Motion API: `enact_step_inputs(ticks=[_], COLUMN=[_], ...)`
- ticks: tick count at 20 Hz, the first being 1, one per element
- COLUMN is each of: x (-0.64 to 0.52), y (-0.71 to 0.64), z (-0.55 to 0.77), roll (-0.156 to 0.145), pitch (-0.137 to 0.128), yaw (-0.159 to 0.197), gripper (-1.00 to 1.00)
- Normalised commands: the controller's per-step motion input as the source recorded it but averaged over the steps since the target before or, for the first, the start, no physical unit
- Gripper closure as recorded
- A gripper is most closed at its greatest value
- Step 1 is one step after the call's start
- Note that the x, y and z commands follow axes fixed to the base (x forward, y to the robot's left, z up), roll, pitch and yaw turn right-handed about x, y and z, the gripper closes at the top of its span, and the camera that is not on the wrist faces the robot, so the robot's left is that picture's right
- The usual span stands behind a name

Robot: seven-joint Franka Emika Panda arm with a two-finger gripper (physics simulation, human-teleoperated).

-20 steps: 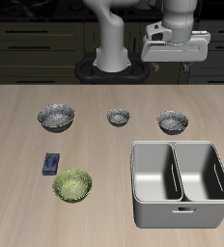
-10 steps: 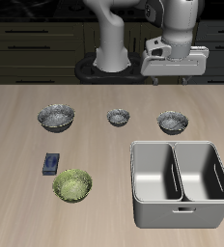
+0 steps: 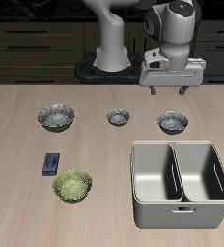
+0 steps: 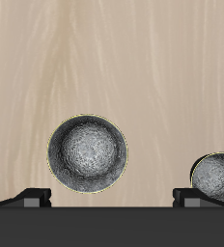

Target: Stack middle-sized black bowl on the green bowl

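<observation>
Sitting in a row on the wooden surface (image 3: 17, 145) are three dark bowls. The largest black bowl (image 3: 56, 117) is farthest from the metal tub (image 3: 180, 183). The smallest black bowl (image 3: 118, 117) is next. The middle-sized black bowl (image 3: 172, 121) sits just behind the tub, touching nothing. The green bowl (image 3: 72, 185) sits well away from the tub, near the front edge, with a small blue box (image 3: 51, 162) beside it. The hand (image 3: 170, 89) hangs in the air above the middle-sized bowl, fingers spread apart and holding nothing.
</observation>
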Motion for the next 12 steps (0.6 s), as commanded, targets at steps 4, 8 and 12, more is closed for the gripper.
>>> enact_step_inputs(ticks=[4,8,12], x=[-0.03,-0.07,-0.03], y=[-0.04,-0.02,-0.05], z=[-0.36,-0.25,-0.29], roll=[-0.001,0.004,-0.004], pitch=[0.042,0.006,0.034], yaw=[-0.015,-0.001,-0.022], gripper=[-1.00,-1.00,-1.00])
